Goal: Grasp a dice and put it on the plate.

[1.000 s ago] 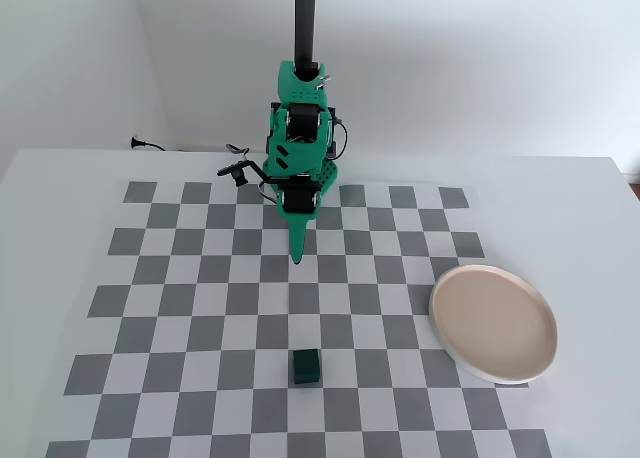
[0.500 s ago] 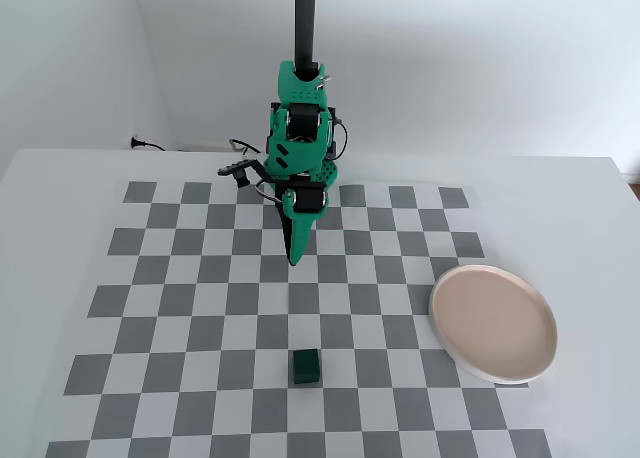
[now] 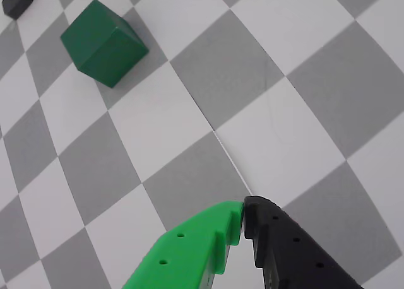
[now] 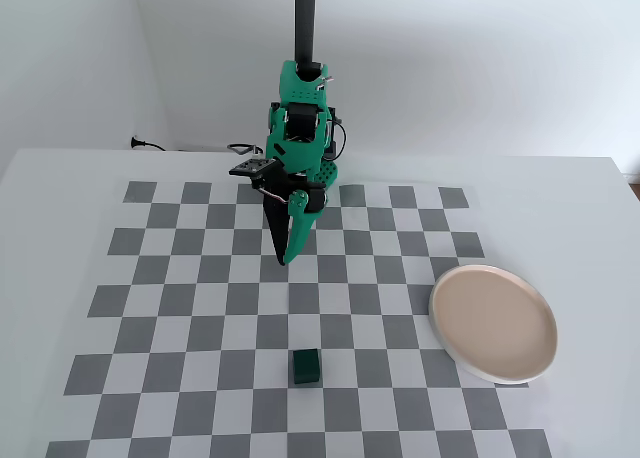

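The dice (image 4: 306, 367) is a small dark green cube resting on the checkered mat near its front edge; the wrist view shows the dice (image 3: 103, 43) at the upper left. The plate (image 4: 493, 322), round and pale beige-pink, lies at the mat's right side in the fixed view. My gripper (image 4: 285, 259) hangs over the mat's back rows, tips pointing down, about three squares behind the dice. In the wrist view the gripper (image 3: 243, 211) has its green and black fingers touching, shut on nothing.
The green arm (image 4: 299, 138) rises on a dark post at the back of the white table (image 4: 60, 188). A black cable and plug (image 4: 140, 143) lie at the back left. A dark object (image 3: 17, 0) shows at the wrist view's top left corner.
The wrist has rolled and the gripper has swung slightly left, with its tips about as far from the arm's base as before. Dice and plate have not moved.
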